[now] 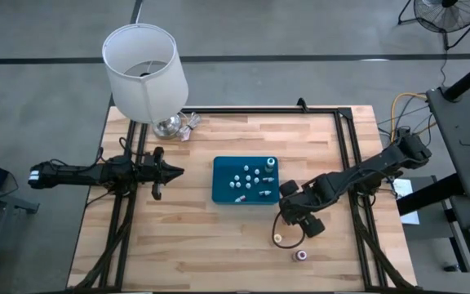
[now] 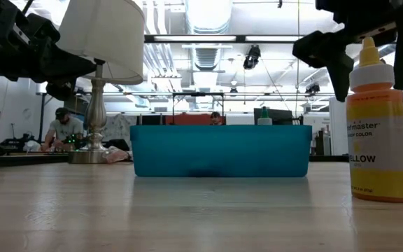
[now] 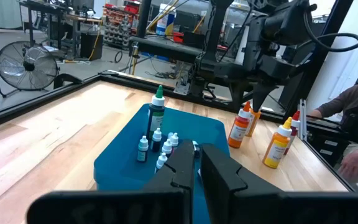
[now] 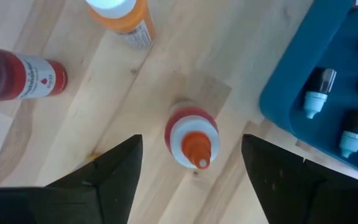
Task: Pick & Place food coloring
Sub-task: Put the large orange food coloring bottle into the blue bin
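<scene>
Right gripper (image 4: 191, 165): jaws spread wide, released, gripping nothing. They straddle an orange-tipped bottle (image 4: 192, 138) standing upright on the tabletop (image 4: 104, 124) just beside the blue tray (image 4: 284, 106), with clear gaps on both sides; no contact visible. In the high view this gripper (image 1: 294, 211) sits off the tray's near right corner.

Left gripper (image 3: 193, 171): jaws clenched together, empty, pointing toward the blue tray from well off its left side (image 1: 170, 171).

Materials and shapes: tabletop is pale wood plank with visible grain. The tray (image 1: 246, 181) is a shallow rectangular tub of matte blue plastic with rounded corners. Inside it are several small dropper bottles (image 3: 157, 144) with white caps, some upright, some lying down, and one taller green-topped bottle (image 3: 157, 111). Outside the tray, on its right: a yellow squeeze bottle (image 2: 378, 122) with a conical tip, an orange bottle with a white cap (image 4: 120, 15), and a dark red one (image 4: 20, 74) standing upright. A lamp (image 1: 145, 73) with a white drum shade and a metal base stands beyond the tray's far left corner.

Hard to make out: the tray wall hides its contents in the low view; the colours of the small bottles are not readable from above.
</scene>
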Available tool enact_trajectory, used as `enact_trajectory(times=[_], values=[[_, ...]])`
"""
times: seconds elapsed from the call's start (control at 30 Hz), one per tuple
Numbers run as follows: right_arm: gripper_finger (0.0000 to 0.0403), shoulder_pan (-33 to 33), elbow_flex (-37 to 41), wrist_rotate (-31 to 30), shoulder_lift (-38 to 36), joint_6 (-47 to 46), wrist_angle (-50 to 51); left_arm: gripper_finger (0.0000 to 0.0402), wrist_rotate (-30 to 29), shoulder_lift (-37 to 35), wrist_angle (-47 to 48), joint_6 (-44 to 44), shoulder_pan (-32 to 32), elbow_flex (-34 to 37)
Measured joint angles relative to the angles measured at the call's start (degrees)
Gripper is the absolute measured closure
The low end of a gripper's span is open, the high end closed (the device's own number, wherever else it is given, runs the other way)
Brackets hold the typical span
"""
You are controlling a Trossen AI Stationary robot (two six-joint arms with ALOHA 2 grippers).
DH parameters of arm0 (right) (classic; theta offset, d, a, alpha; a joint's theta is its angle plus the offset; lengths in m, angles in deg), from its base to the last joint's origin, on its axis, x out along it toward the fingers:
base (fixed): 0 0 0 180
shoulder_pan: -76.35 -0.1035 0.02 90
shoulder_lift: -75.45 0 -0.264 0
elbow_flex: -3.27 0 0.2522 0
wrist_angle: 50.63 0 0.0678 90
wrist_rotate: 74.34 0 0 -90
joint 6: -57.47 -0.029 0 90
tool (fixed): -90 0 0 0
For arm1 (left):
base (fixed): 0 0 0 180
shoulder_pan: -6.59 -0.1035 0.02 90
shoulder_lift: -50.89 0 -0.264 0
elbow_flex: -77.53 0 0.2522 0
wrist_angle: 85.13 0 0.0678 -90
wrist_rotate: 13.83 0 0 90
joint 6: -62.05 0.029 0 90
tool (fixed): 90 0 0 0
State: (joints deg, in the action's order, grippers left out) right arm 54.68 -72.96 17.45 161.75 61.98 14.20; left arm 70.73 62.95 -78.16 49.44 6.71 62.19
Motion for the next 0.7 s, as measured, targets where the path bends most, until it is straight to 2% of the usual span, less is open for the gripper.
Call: enact_trajectory(times=[0.43, 0.7], values=[[0.0145, 0.3, 2.6, 0.4, 0.0, 0.2, -4.3, 0.0400, 0.0, 0.0, 0.0, 0.0, 0.0, 0.0], [0.0198, 0.3, 3.4, 2.2, 0.0, 0.9, -4.9, 0.0400, 0.0, 0.0, 0.0, 0.0, 0.0, 0.0]])
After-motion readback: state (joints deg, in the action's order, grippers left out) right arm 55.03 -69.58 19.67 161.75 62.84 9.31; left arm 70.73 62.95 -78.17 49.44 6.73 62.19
